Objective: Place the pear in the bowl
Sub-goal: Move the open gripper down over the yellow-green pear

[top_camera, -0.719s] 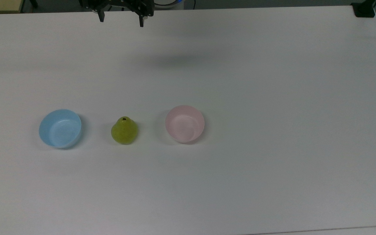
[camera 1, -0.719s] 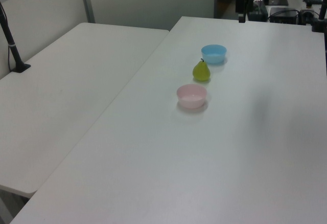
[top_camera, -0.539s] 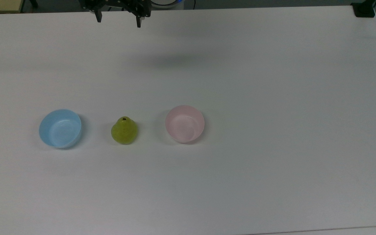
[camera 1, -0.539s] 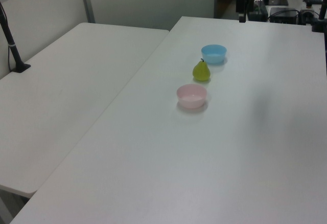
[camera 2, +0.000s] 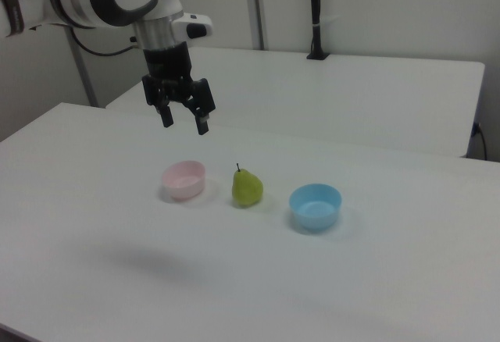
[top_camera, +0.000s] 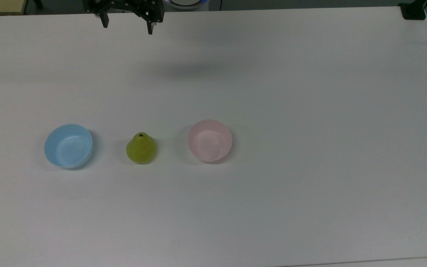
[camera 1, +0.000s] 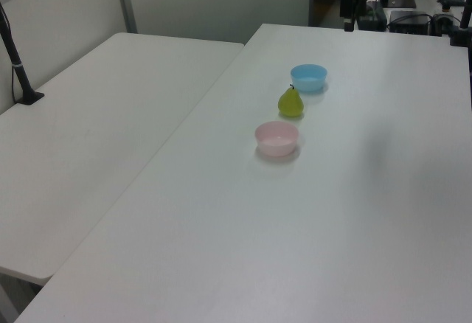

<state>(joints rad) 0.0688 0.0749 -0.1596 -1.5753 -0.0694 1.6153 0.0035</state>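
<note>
Approach is the step in hand, by my judgement: nothing is held and the pear [top_camera: 141, 148] stands upright on the white surface [top_camera: 310, 111], untouched. Nearest in the left view is the pink bowl [camera 1: 276, 138], then the pear [camera 1: 290, 103] just beyond it, then the blue bowl [camera 1: 308, 77], all three in a row and apart from one another. In the top view the pear sits between the blue bowl [top_camera: 68, 146] on the top view's left and the pink bowl [top_camera: 209, 140] on the top view's right.

Farthest back, the gripper [camera 2: 183, 118] hangs high above the surface with its fingers [camera 2: 202, 126] spread apart and empty, well away from the fruit.

To do this well, I would bring the gripper over the pear's wide lower body, not the narrow top, descend straight, and close gently so the rounded fruit does not squirt sideways toward either bowl.

Count: one pear, two bowls, one gripper.
</note>
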